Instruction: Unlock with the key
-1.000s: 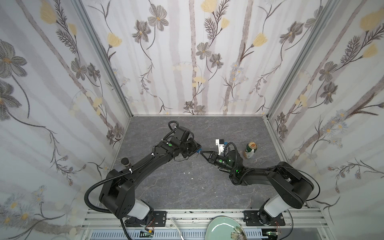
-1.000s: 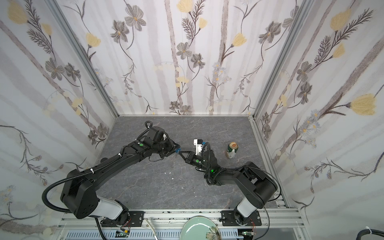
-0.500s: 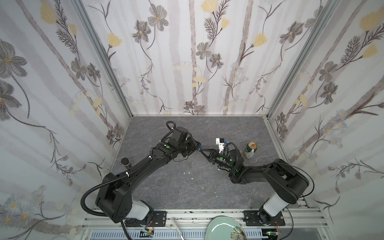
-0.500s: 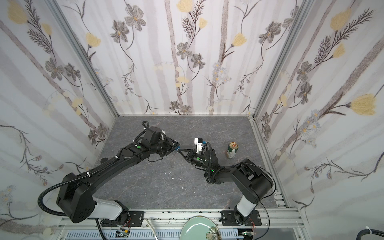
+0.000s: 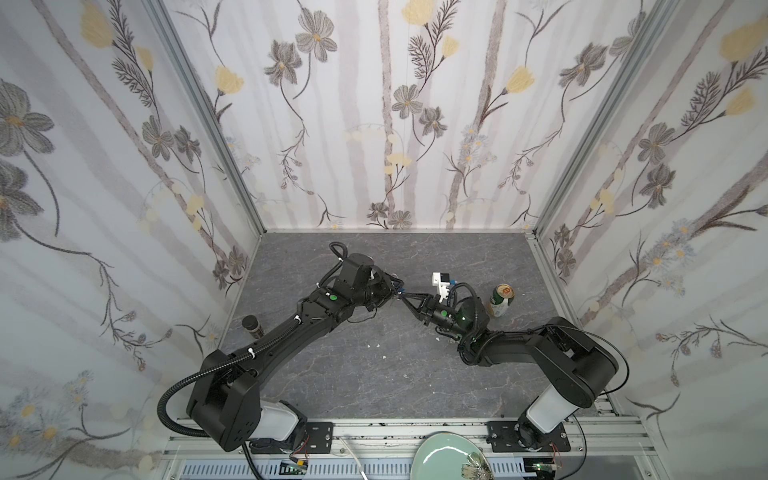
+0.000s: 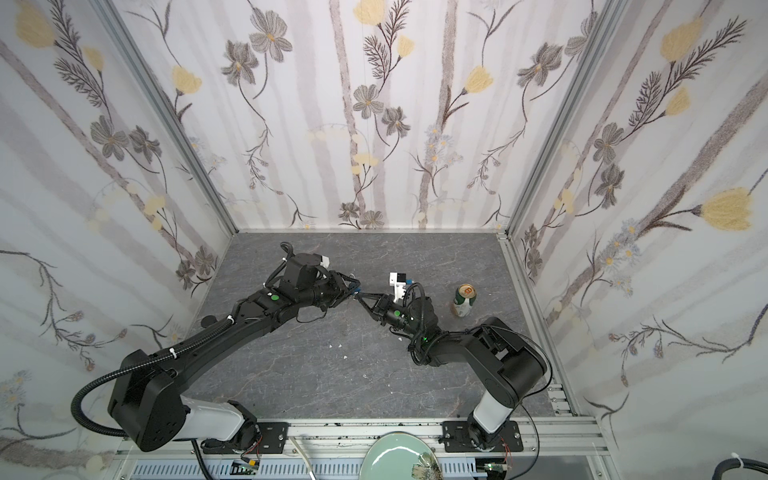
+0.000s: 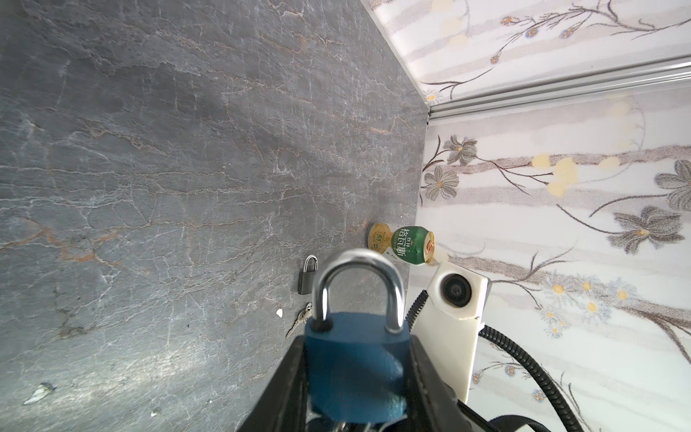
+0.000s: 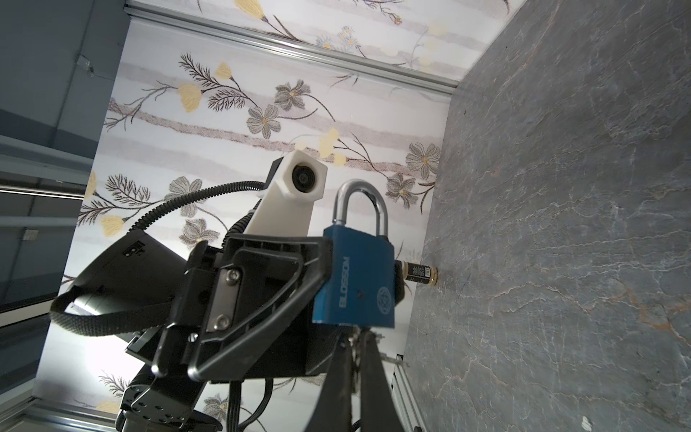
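While my left gripper [image 5: 395,286] clasped the padlock [image 8: 355,284] and my right gripper [image 8: 355,348] pinched shut at its base, walls [image 5: 386,124] stood well apart; the grey table [image 5: 374,374] held a can [image 5: 502,300] nearby.

Both top views: bright, even, diffuse light with no hard source visible. Floral walls [image 5: 395,124] read pale, close to washed out; grey floor [image 5: 374,382] is mid-tone. Only soft, faint shadows under the arms [image 5: 291,332]. Wide-angle stretch makes the corner posts splay outward. Centre sharp, edges a bit soft.

Left wrist view: blue padlock [image 7: 355,370] sits very near the lens and is slightly soft. Shackle [image 7: 359,262] has bright glare streaks. Pale sheen on the floor; can [image 7: 404,245] fairly crisp.

Right wrist view: padlock sharp, lettering readable. Backlit: blown-out patch [image 8: 74,348] on the wall, black parts underexposed. Room beyond [image 8: 37,149] is dim grey.
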Robot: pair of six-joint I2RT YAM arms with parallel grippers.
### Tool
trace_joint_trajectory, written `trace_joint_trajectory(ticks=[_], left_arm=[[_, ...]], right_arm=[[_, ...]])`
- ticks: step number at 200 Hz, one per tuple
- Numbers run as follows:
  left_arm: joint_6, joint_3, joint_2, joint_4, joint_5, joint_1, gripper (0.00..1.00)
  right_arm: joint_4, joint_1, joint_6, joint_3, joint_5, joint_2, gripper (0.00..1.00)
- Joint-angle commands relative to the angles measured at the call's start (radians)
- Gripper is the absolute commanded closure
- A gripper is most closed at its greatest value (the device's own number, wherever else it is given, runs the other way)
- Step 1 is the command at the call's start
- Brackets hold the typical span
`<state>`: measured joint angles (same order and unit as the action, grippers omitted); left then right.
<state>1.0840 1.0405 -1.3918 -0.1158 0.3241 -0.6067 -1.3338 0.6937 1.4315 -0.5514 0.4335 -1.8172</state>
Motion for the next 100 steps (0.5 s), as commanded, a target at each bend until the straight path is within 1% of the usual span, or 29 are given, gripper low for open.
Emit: trace_joint_trajectory(ticks=[1,61,100], left_arm=[[0.019,-0.008,0.011,0.136,0.103,-0.004,1.0],[0.017,-0.026,0.04,0.139,0.077,-0.003,1.0],[0.014,-0.043,0.064,0.143,0.047,-0.003,1.0]], right_arm=[[-0.149,0.01,0.02,-0.017,0.137,-0.004,1.0],[-0.172,0.002,0.045,-0.002,0.126,-0.011,1.0],[-0.245,0.002,0.118,0.0,0.122,-0.039,1.0]])
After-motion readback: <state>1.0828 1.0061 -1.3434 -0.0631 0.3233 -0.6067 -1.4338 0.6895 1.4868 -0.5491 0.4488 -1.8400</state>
